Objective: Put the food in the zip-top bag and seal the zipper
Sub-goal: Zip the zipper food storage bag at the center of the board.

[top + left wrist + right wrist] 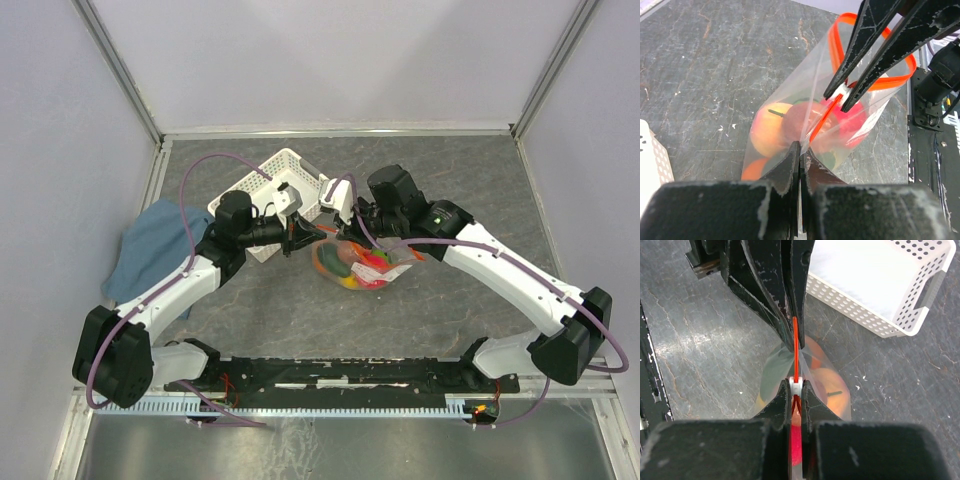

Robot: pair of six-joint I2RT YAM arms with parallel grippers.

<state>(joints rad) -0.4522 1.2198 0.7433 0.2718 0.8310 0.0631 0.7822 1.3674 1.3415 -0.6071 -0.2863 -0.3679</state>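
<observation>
Mid-frame, the fruit-filled clear plastic zip-top bag (362, 264) is anchored at its red-orange zipper strip (796, 345) by the clamped left gripper (800, 151) so the white slider (796, 383), pinched by the right gripper (796, 390), can be drawn shut.

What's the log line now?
left gripper: shut on zip-top bag | right gripper: shut on slider | food: bagged | zipper: part open
</observation>
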